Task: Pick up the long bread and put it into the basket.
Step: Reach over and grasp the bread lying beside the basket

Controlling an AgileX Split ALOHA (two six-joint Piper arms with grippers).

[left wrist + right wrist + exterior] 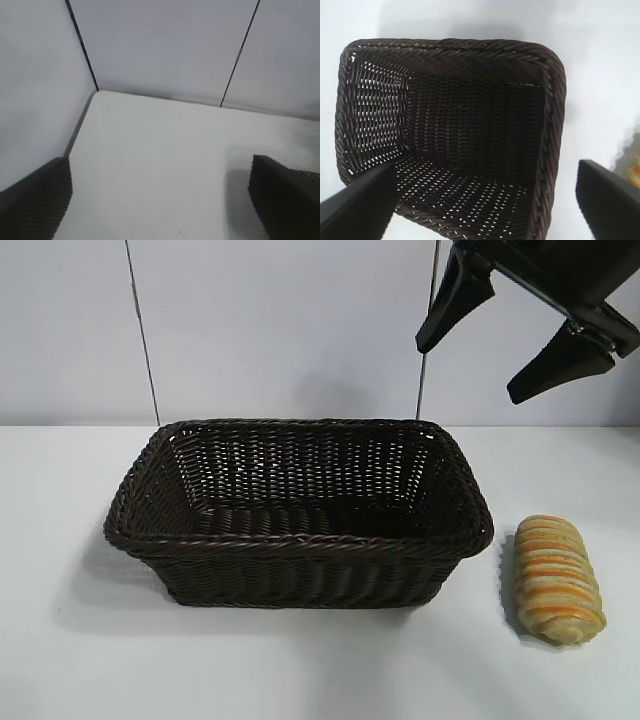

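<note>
Right pincer [528, 345] high above right side of basket.

Your right gripper [510, 340] shows up top as matte black plastic: two tapered fingers [452, 300] that narrow toward blunt tips, bolted to a flat black crossbar with a small pale screw head where one finger joins it. From your left wrist camera, the left gripper [160, 200] has dark charcoal finger pads [35, 205] with a fine ribbed, grid-like texture
</note>
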